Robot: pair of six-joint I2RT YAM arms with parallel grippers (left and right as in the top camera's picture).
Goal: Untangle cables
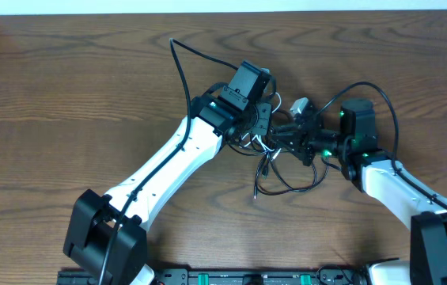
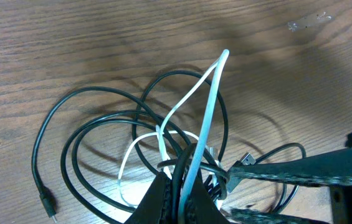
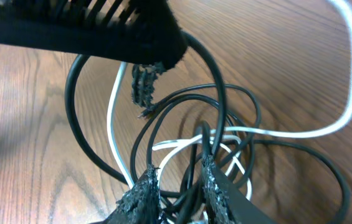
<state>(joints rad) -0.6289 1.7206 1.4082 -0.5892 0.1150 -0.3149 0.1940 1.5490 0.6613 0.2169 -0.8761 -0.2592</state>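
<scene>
Tangle (image 1: 270, 170) half hidden; left hand (image 2: 179, 182) pinches white cord (image 2: 209, 106).

Dark wood-grain table (image 1: 65, 87), pale strip (image 1: 207, 5) beyond, perhaps wall

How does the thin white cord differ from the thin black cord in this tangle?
The thin white cord rises in a sharp bend off the wooden table; the thin black cord lies in wide flat loops. The white shows less length; the black spreads further. Both are looped together.
</scene>
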